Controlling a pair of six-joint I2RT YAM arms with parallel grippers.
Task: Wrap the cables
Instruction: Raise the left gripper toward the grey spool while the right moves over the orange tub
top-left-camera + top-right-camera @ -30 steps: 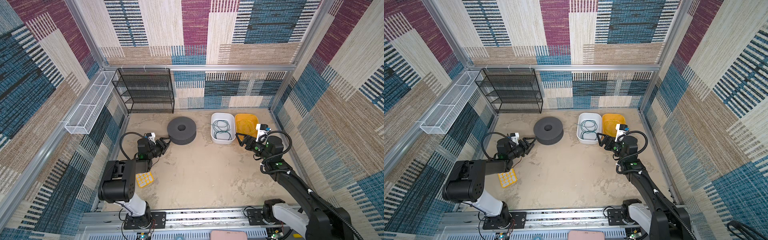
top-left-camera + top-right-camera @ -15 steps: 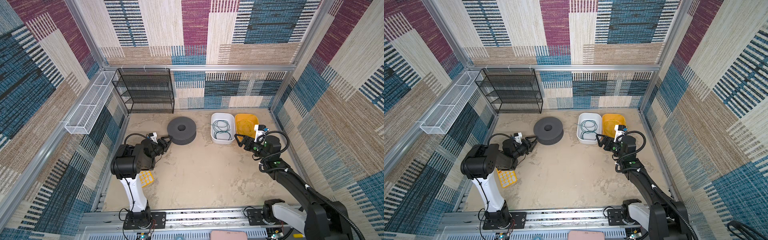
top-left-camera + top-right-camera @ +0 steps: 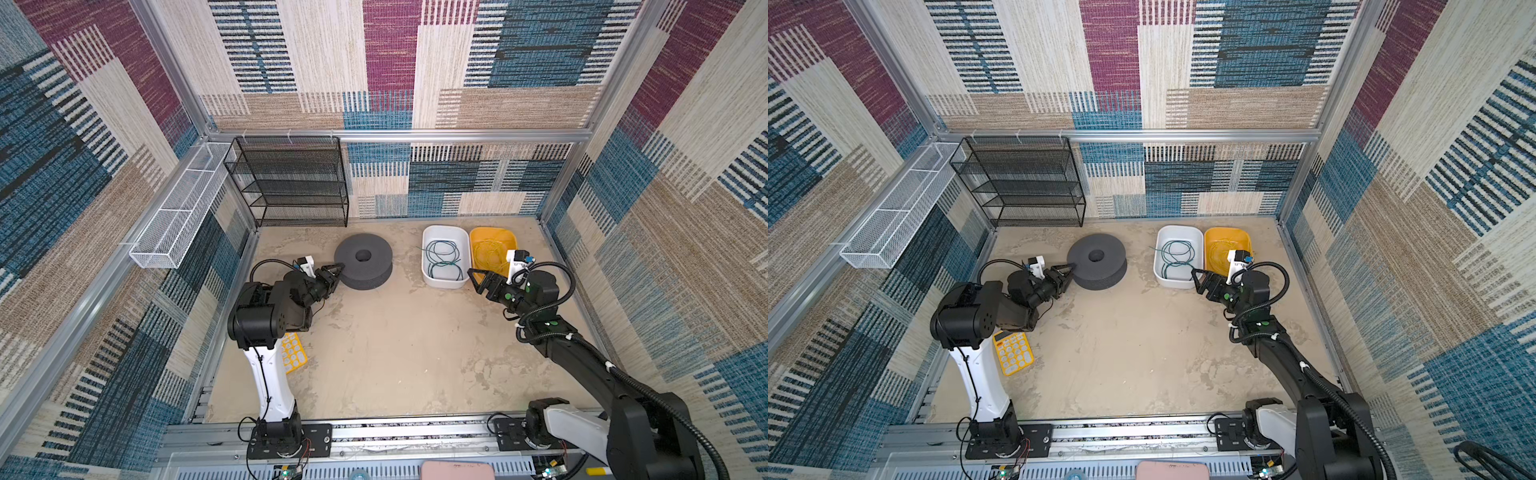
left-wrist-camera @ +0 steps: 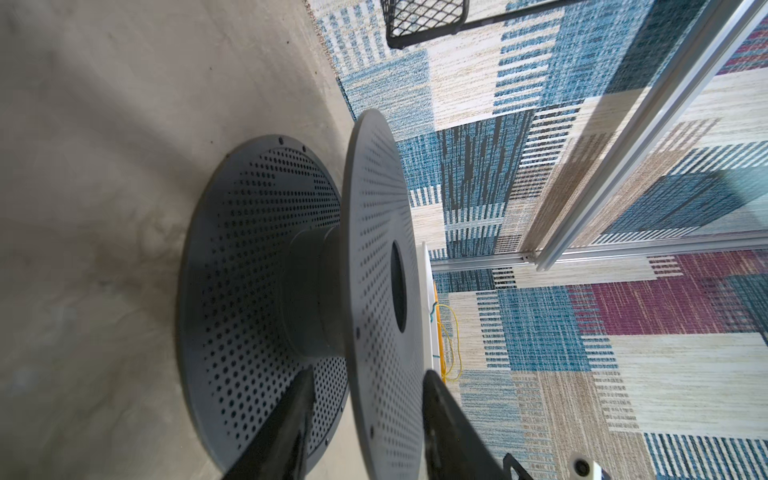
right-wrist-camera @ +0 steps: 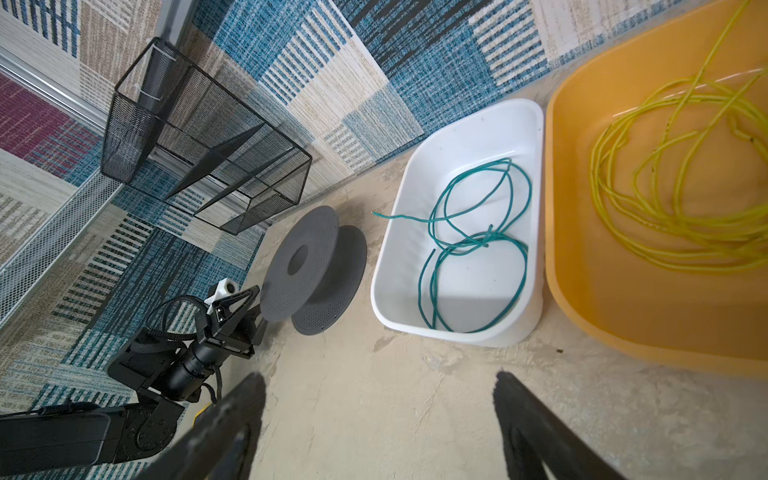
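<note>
We find the green cable point(image 5: 484, 241) looped in the white tub point(image 5: 469, 291), yellow cable point(image 5: 702, 239) in the orange tub point(image 5: 602, 299), left gripper point(image 4: 368, 371) half-open astride the upper flange of the spool point(image 4: 374, 249), right gripper point(image 5: 378, 375) wide open, both empty

Green cable point(image 5: 486, 240), white tub point(image 5: 469, 124), yellow cable point(image 5: 706, 245), orange tub point(image 5: 623, 316), grey spool point(image 5: 320, 241)

spool point(image 3: 363, 266) left, tubs point(image 3: 444, 284) right (cables point(image 3: 444, 259) inside)
</note>
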